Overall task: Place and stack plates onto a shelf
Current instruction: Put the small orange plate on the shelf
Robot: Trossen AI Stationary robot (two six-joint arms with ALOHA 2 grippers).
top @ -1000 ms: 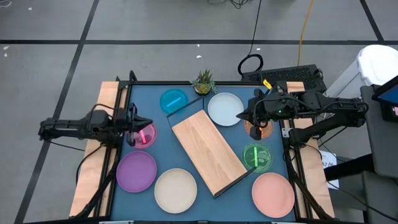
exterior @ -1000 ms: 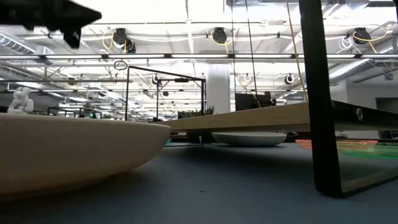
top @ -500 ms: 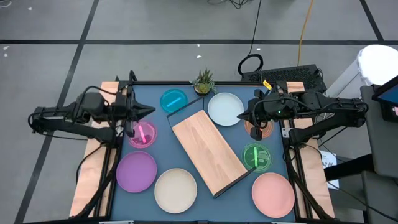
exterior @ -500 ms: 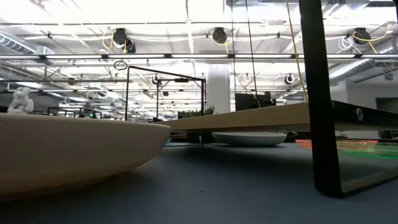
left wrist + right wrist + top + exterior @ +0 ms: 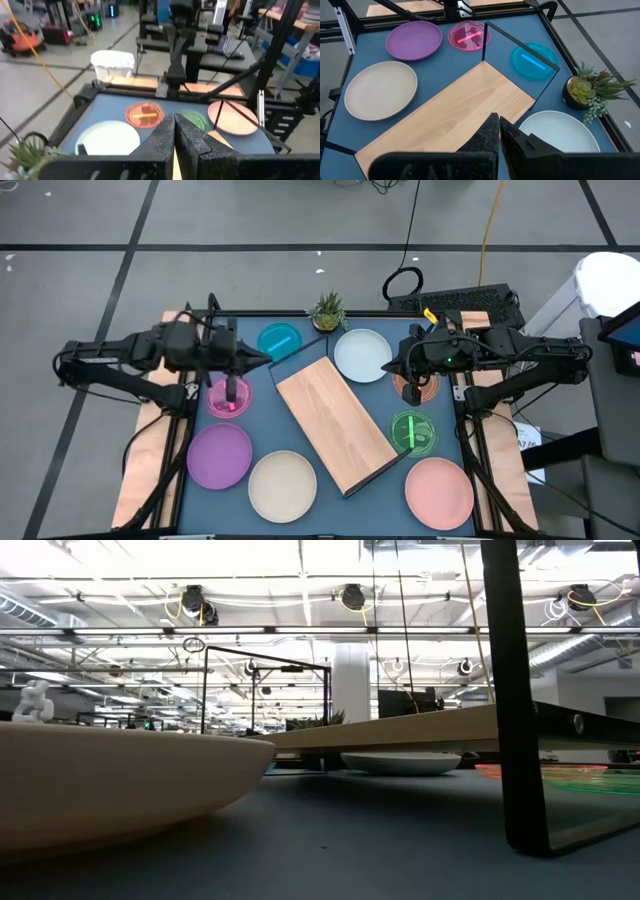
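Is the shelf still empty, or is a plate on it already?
Empty. The shelf shows bare wood in the high and right wrist views; all eight plates lie on the table around it.

potted plant [image 5: 327, 310]: at table's [image 5: 330, 490] far edge | keyboard [image 5: 470, 301]: beyond far right corner | cable loop [image 5: 402, 283]: floor beside keyboard

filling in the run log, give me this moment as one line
stage: before first pick | left hand: shut, empty, between round translucent cyan plate and magenta plate | right hand: shut, empty | light wooden shelf: bare
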